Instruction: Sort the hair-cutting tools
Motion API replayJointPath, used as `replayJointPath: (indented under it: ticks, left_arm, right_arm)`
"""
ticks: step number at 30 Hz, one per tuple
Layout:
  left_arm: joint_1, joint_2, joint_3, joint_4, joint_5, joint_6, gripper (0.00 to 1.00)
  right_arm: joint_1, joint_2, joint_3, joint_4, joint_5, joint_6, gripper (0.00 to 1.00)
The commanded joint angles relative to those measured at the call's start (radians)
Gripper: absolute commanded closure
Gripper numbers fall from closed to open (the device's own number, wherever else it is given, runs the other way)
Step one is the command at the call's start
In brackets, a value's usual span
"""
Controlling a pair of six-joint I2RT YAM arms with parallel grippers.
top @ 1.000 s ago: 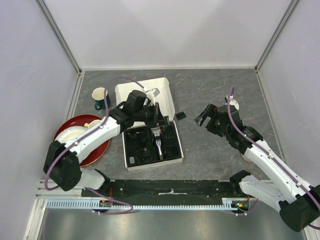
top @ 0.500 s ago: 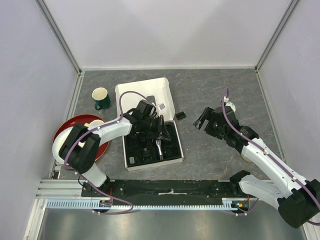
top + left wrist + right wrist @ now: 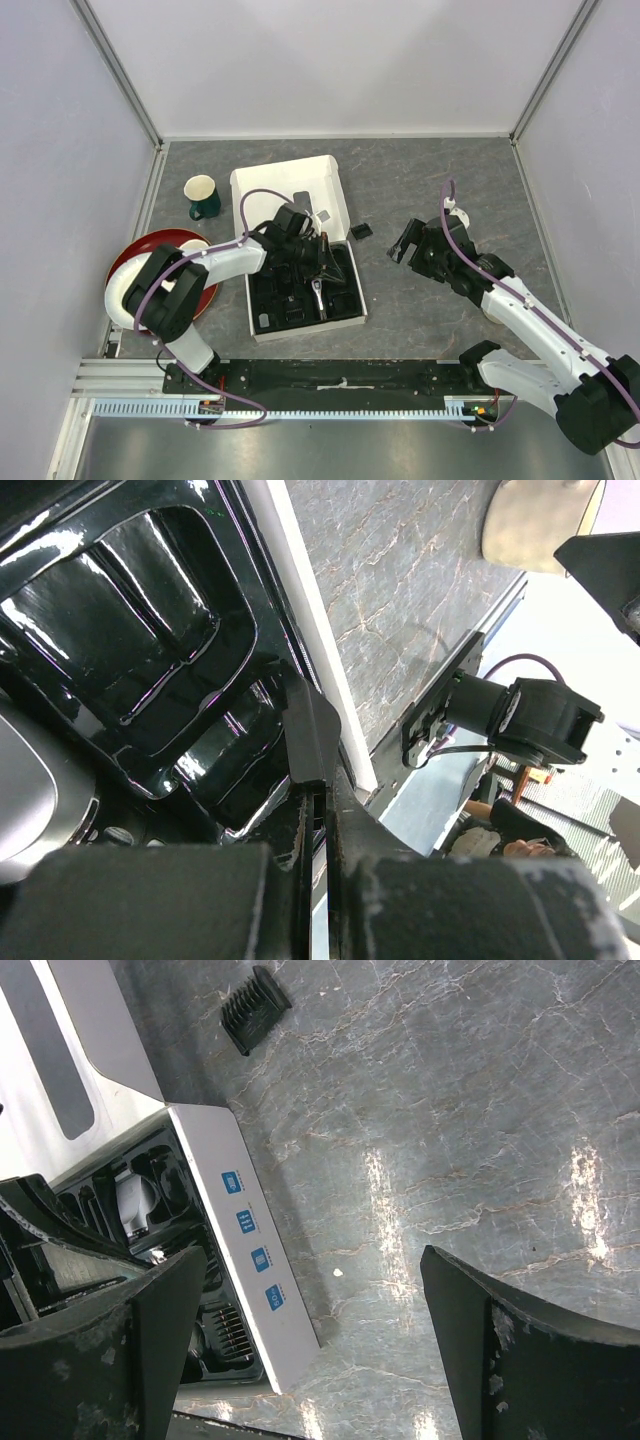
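Your left fingers (image 3: 305, 730) are shut tight, tips down in the black tray (image 3: 150, 630) by the box wall (image 3: 320, 660); can't tell if they pinch anything. Right fingers (image 3: 470, 1330) gape wide over the table (image 3: 450, 1110), holding nothing. Clipper (image 3: 316, 291) sits in tray, partly hidden by arm; comb guard (image 3: 254, 1007) on table.

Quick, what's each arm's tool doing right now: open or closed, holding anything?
Left tool: closed; cannot tell if it pinches anything.
Right tool: open, holding nothing.
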Motion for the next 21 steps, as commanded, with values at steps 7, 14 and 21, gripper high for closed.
replayJointPath:
  ticks: [7,14,21]
  left_arm:
    - [0.004,-0.011,-0.048,0.034,-0.004,-0.069,0.98]
    - [0.004,-0.063,-0.047,0.004,-0.040,-0.069,0.98]
    - [0.004,-0.039,-0.052,0.029,-0.028,-0.079,0.98]
  right_arm:
    - [0.002,0.006,-0.011,0.025,0.003,-0.003,0.05]
    - [0.002,0.007,-0.013,0.030,0.005,0.000,0.05]
    - [0.002,0.020,-0.014,0.035,-0.004,0.001,0.05]
